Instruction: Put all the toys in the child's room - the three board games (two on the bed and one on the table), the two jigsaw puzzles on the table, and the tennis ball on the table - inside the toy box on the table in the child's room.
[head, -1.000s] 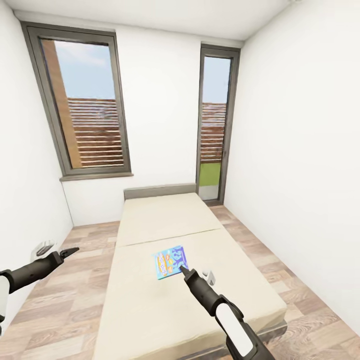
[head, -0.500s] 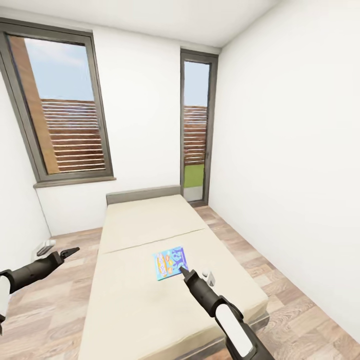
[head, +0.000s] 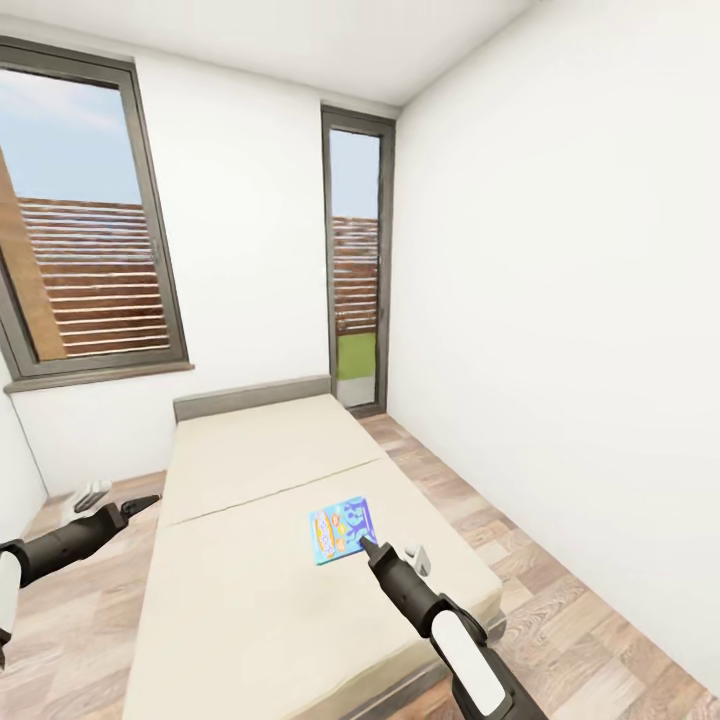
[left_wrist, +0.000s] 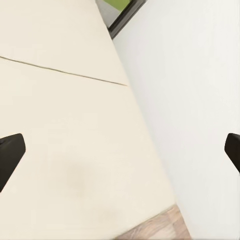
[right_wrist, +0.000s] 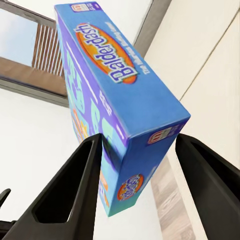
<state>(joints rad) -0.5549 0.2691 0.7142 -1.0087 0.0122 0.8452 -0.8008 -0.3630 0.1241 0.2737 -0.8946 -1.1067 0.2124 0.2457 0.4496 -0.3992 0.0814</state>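
Blue board game (right_wrist: 117, 107) between the right pincer's (right_wrist: 142, 150) fingers.

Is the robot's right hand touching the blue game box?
Touching. In the right wrist view, one finger presses against the blue game box; the other finger presses against it too.

Two slatted windows (head: 85, 270) in white walls (head: 550, 300).
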